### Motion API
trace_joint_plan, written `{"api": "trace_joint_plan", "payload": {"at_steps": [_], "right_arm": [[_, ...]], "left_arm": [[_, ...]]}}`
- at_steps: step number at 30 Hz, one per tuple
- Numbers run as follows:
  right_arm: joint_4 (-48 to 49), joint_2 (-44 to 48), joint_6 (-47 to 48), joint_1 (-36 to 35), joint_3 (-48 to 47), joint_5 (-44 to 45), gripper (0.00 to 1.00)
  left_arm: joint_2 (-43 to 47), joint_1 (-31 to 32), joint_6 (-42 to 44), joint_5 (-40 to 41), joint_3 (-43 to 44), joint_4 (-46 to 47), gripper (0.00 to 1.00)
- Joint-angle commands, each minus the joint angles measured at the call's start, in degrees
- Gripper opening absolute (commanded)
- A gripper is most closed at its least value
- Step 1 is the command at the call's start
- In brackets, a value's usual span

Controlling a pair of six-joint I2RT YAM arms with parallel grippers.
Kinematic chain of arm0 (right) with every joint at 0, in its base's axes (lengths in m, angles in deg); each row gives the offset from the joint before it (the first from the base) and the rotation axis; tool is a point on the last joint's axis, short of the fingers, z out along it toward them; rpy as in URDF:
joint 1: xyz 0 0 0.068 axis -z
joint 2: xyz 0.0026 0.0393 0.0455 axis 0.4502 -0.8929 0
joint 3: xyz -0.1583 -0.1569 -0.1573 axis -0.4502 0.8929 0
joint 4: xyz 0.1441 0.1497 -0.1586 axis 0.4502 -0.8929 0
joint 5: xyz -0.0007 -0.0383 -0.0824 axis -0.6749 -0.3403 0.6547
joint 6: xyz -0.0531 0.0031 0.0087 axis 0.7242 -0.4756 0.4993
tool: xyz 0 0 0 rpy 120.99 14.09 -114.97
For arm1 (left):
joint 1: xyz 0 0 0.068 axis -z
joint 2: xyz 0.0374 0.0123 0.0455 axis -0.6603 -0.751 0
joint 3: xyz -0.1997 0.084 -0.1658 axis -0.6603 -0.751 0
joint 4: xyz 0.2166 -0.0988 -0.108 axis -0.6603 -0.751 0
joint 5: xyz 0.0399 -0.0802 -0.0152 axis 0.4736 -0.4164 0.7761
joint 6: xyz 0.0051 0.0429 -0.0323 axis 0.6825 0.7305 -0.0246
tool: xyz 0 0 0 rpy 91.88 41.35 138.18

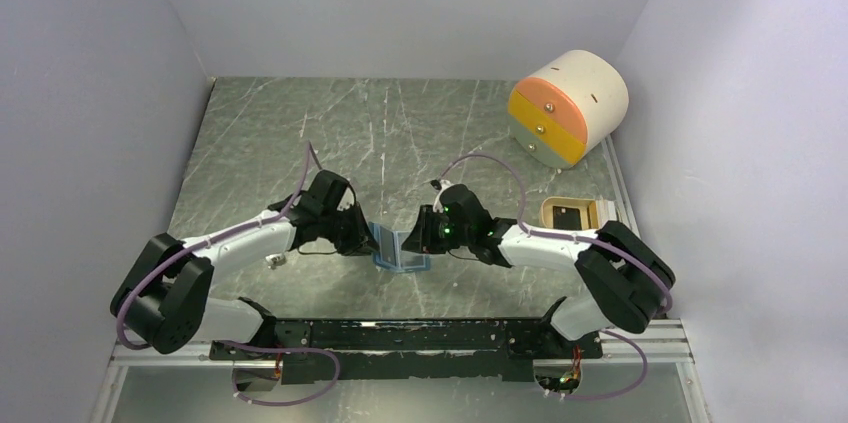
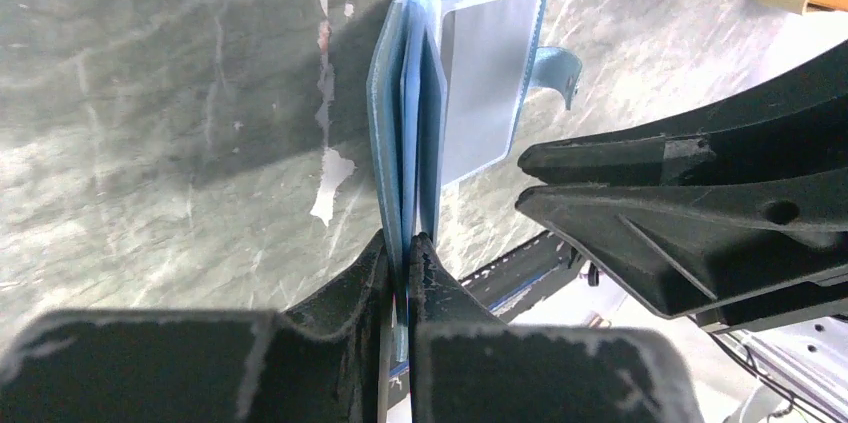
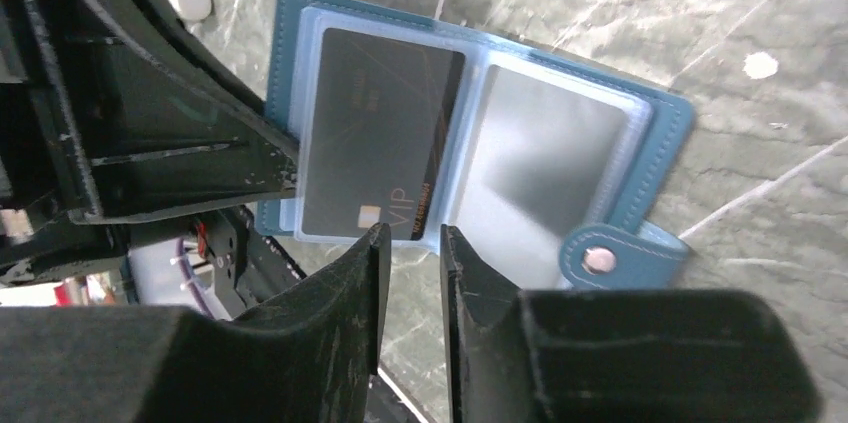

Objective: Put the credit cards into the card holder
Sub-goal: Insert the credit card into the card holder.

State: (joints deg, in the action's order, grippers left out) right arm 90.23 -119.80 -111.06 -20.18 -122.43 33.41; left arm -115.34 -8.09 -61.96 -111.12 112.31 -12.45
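Observation:
The blue card holder stands open on the table between both arms. My left gripper is shut on the edge of its left cover and holds it up. In the right wrist view the card holder shows clear sleeves, and a dark credit card sits in the left sleeve. My right gripper hangs just below that card's lower edge, open by a narrow gap with nothing between its fingers. Another dark credit card lies in the tan tray.
The tan tray sits at the right near the wall. A cream drum with orange-yellow drawers stands at the back right. A small white clip-like piece lies under the left arm. Both gripper heads nearly meet at the holder.

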Motion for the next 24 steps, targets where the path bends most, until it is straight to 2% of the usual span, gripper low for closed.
{"api": "trace_joint_plan", "payload": {"at_steps": [1, 4, 7, 17, 24], "right_arm": [[-6.2, -0.4, 4.5, 0.1, -1.3, 5.0, 0.25], [-6.0, -2.4, 5.2, 0.1, -1.6, 5.6, 0.20], [-4.5, -4.5, 5.4, 0.1, -1.1, 5.7, 0.18], [-0.4, -10.4, 4.5, 0.0, -0.7, 4.8, 0.18], [-5.6, -8.2, 5.5, 0.2, -1.8, 7.7, 0.18]], "left_arm": [[0.4, 0.3, 4.0, 6.2, 5.8, -11.1, 0.09], [-0.6, 0.3, 5.6, 8.4, 9.5, -16.4, 0.09], [-1.5, 0.3, 7.0, 7.5, 12.0, -17.5, 0.09], [-4.2, 0.3, 6.1, -5.6, 9.9, -3.3, 0.09], [-6.2, 0.3, 6.8, -3.9, 9.6, -4.0, 0.09]]}}
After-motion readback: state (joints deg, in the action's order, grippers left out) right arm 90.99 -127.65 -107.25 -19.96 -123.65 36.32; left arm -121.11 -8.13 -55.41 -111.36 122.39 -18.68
